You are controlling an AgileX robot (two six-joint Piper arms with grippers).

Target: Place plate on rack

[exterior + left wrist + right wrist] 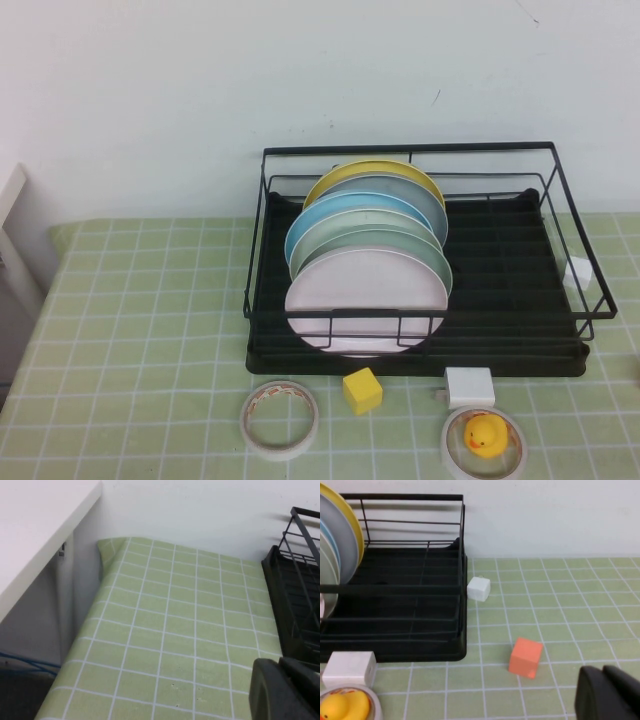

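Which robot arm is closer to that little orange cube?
Right. The right end effector hovers near the orange cube, on the rack's right side. The left end effector is over the table beyond the rack's left side, with the rack between them.

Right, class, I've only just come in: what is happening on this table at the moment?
Nothing is being handled. The large round pale pink plate already stands upright at the front of a row of plates in the black rectangular wire dish rack. Both arms are drawn back: the left tool hangs over the green checked tablecloth left of the rack, and the right tool to the rack's right, near a small orange cube. Neither holds anything.
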